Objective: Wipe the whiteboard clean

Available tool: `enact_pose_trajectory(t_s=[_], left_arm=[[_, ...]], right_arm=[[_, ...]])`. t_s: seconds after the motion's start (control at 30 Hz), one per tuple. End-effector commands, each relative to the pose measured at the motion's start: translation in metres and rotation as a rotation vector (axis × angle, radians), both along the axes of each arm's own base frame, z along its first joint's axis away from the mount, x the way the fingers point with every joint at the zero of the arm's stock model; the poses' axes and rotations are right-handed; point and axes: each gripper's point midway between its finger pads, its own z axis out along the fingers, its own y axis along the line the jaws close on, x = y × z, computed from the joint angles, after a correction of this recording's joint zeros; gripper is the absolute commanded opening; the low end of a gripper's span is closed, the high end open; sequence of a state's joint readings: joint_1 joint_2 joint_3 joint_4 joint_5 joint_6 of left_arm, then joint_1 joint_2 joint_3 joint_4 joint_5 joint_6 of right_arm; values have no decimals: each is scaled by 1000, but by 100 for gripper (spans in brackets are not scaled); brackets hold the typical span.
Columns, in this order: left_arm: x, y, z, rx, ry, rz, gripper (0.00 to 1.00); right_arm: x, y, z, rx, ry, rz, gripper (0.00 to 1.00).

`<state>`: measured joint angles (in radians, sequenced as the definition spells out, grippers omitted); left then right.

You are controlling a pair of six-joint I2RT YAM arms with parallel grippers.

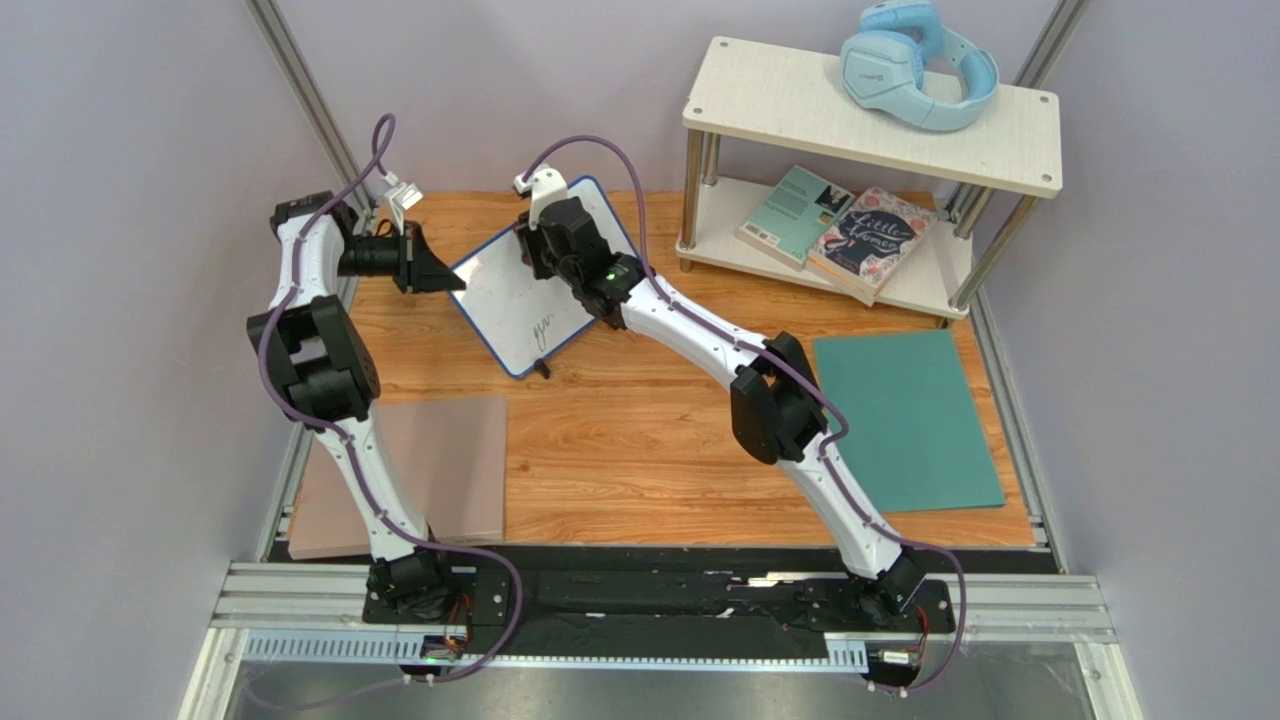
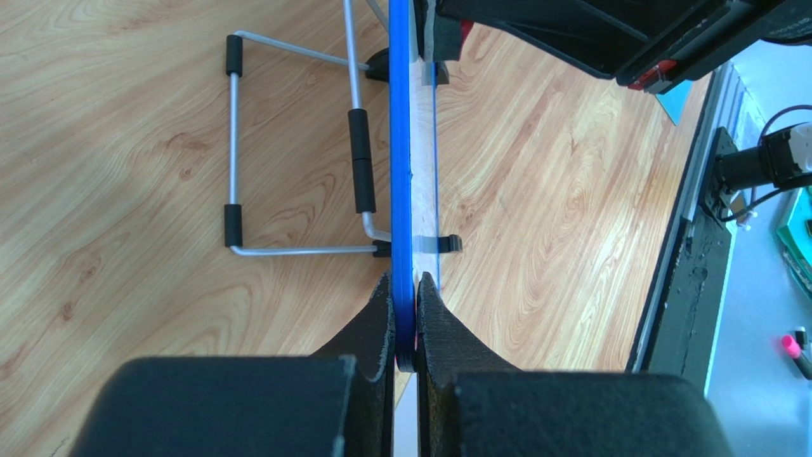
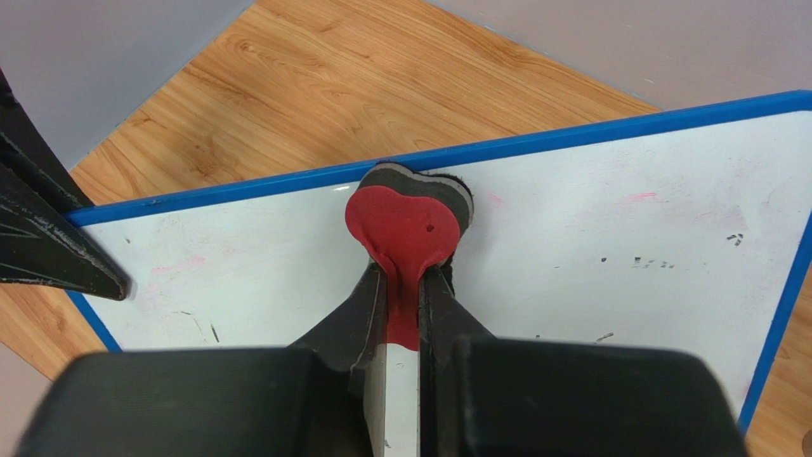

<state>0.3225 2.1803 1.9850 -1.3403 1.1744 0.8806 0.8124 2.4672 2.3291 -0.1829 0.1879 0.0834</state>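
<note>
The whiteboard [image 1: 526, 308], white with a thin blue frame, stands tilted at the back middle of the wooden table and bears black handwriting low on its face. My left gripper [image 1: 436, 272] is shut on the board's left edge; in the left wrist view [image 2: 405, 319] its jaws clamp the blue frame [image 2: 400, 171] edge-on. My right gripper [image 1: 537, 240] is shut on a red eraser with a dark felt pad [image 3: 408, 221], pressed on the board [image 3: 591, 276] near its upper blue edge. Small black marks and pink smears remain on the face.
A wire stand [image 2: 295, 171] props the board from behind. A teal mat [image 1: 902, 420] lies at right, a pinkish-brown mat [image 1: 436, 473] at near left. A white shelf [image 1: 872, 113] at the back right holds blue headphones [image 1: 917, 63] and books [image 1: 842, 233].
</note>
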Motion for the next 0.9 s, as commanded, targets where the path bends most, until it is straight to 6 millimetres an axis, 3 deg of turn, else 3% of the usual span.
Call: enact_pose_trajectory(t_s=[0.0,0.23,0.43,0.6,0.87], left_arm=[[-60,-27,12,-7,190,-110,0],[-60,-28,12,-9,190,-112,0],[-60,-28,12,-15,188,-112,0],[-61,-27,10,-14,195,-111,0],[-58,-29,14,-26,190,-106,0]], right_arm=[[46,-45,-2,28,0,-167,0],[84,-91,4,109,25,-268,0],[101,-114,-4,101,29,-316,0],[94,-100,-7,108,44,-243,0],[50,-51,-12,39,36,-96,0]])
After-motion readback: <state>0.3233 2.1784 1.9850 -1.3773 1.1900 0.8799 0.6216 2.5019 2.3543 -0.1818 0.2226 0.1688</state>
